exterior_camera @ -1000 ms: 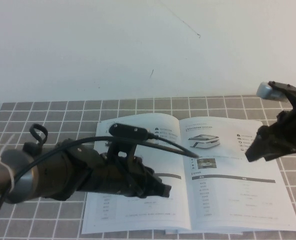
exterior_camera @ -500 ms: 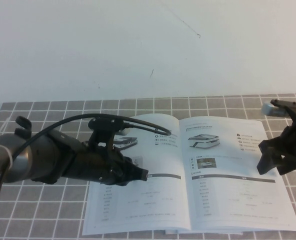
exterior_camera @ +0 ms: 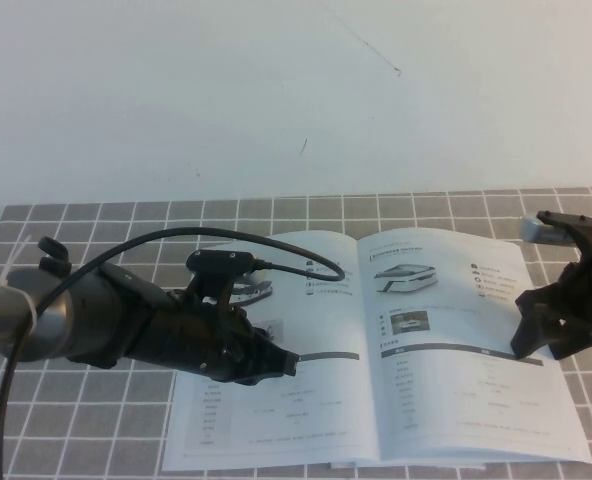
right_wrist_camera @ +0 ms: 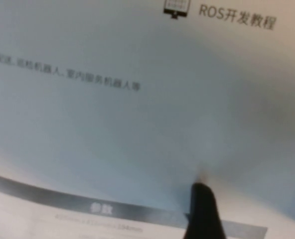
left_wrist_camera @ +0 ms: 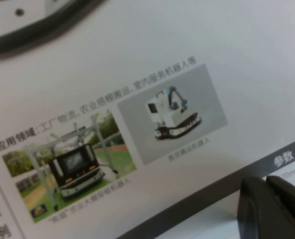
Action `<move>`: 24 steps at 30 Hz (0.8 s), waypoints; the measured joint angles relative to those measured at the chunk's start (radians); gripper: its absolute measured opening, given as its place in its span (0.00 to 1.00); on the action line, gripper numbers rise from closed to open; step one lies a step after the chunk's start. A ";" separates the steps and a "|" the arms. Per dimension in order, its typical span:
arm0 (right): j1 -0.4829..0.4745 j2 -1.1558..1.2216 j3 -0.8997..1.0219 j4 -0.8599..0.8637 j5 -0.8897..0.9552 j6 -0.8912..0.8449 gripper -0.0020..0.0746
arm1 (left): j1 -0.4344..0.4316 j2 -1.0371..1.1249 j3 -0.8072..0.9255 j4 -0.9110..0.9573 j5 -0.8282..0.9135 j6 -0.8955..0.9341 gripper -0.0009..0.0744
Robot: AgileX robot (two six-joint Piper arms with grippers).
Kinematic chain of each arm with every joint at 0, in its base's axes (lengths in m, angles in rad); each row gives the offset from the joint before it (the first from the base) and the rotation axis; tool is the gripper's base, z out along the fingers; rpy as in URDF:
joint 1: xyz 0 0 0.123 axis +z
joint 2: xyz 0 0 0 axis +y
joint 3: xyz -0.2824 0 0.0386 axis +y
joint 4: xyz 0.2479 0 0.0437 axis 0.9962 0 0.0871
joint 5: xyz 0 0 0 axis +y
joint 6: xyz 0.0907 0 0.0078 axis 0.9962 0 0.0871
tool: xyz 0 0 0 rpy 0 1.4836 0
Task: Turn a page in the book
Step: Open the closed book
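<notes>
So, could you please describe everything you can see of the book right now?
The book is a thin, glossy white booklet lying open and flat on the grey tiled table. Both pages show small vehicle photos, icon lists and tables under dark header bars. The left gripper sits low over the left page; the right gripper, fingers open, is at the right page's outer edge, one fingertip touching the paper.

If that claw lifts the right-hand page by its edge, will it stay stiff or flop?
The page looks thin and glossy, so it will probably flop and slip. The right gripper, open, sits at its outer edge; the left gripper rests over the book, probably steadying it.
</notes>
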 joint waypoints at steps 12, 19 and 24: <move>0.002 -0.029 0.000 0.127 0.045 -0.073 0.60 | 0.000 0.000 0.000 0.000 0.000 0.007 0.01; 0.002 -0.039 0.000 0.229 0.094 -0.157 0.60 | 0.000 0.000 0.000 0.000 0.000 0.010 0.01; 0.002 -0.039 0.000 0.360 0.134 -0.237 0.60 | 0.000 0.000 0.000 0.000 0.000 0.012 0.01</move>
